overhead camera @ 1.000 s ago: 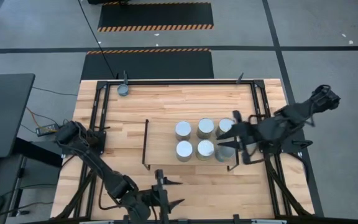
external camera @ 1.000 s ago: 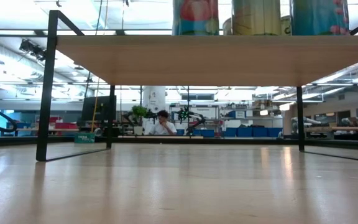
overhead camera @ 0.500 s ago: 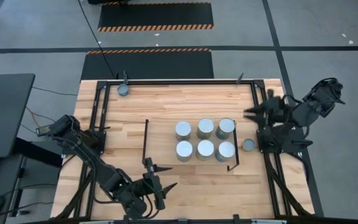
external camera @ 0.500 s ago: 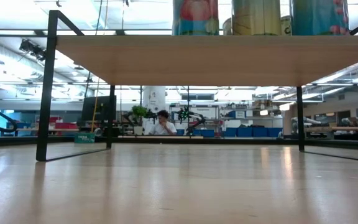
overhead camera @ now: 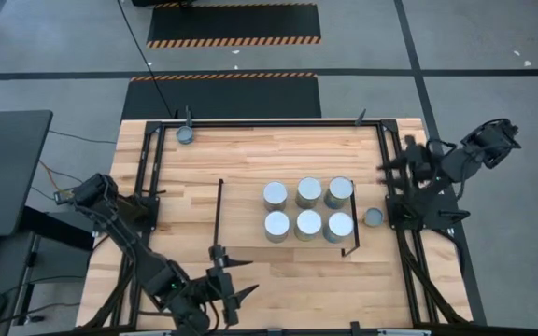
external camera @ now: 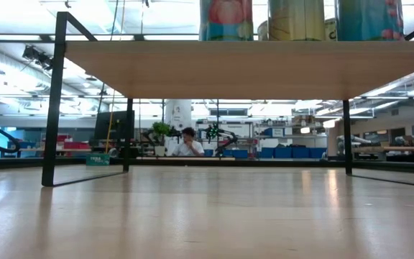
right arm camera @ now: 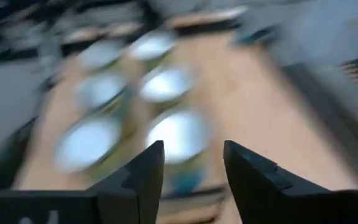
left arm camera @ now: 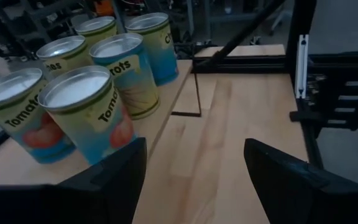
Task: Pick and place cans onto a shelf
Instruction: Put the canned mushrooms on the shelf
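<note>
Silver-topped cans [overhead camera: 307,208] stand six together on the shelf [overhead camera: 246,219], two rows of three crowded toward its three o'clock end in the high view; the left wrist view shows their paper labels, blue and green with tomatoes and the word "Tomatoes" on the nearest ones [left arm camera: 79,118]; their lids are pale, round and shiny with a raised rim. A seventh can [overhead camera: 373,217] sits on the table [overhead camera: 250,154] just beyond the shelf's black wire end frame, at three o'clock from the group; an eighth [overhead camera: 185,134] stands alone near the table's eleven o'clock corner, close to the black rail. From the low view the shelf board [external camera: 250,68] is light wood on thin black legs, with can bottoms [external camera: 225,19] along its top. The left gripper [overhead camera: 224,280] hovers near the table's six o'clock edge, fingers spread apart and holding nothing; the right gripper [overhead camera: 392,161] is at the three o'clock rail, fingers parted and empty, its wrist view blurred.
</note>
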